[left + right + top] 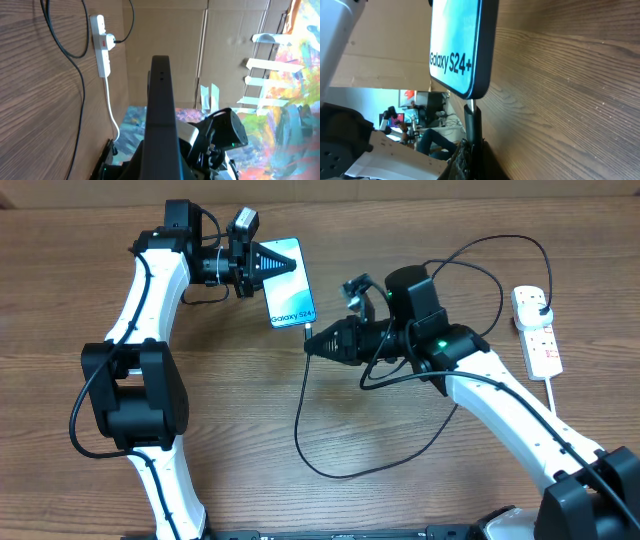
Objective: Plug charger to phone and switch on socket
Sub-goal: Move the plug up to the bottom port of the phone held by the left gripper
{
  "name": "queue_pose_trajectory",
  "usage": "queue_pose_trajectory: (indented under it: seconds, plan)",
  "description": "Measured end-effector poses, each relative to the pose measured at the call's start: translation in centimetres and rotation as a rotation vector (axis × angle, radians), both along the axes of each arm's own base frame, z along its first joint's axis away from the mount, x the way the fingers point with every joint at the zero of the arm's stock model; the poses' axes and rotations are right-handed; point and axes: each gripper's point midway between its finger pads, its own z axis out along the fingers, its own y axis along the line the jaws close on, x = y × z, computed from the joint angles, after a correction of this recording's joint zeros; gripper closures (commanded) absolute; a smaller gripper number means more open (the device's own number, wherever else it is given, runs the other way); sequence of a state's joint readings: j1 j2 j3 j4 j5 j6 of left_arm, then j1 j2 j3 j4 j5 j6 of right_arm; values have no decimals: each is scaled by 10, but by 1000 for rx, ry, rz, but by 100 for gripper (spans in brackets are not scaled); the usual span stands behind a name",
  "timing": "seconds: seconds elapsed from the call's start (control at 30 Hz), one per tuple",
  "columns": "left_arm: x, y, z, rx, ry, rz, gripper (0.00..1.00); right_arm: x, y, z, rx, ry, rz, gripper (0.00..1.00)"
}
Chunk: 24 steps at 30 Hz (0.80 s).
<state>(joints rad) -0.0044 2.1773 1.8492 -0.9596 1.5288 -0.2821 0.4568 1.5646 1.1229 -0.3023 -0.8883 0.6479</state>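
The phone (290, 285) has a light blue screen with dark "Galaxy S24+" text. My left gripper (268, 266) is shut on its far end; in the left wrist view the phone's dark edge (161, 115) runs up the middle. My right gripper (318, 342) is shut on the charger connector (473, 122), whose tip sits at the phone's bottom port (471, 101). The black charger cable (300, 430) loops across the table to its plug (541, 313) in the white socket strip (537, 330), which also shows in the left wrist view (102, 45).
The socket's thick white cord (556, 395) runs toward the front right. The wooden table (400, 480) carries the cable loops. Cardboard walls (200, 50) stand behind the table.
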Motion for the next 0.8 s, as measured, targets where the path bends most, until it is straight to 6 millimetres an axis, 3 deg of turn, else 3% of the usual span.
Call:
queue_pose_trajectory:
  seconds: [0.8]
  plan:
    - [3, -7, 2, -3, -75, -17, 96, -11, 1, -1, 10, 53, 36, 96]
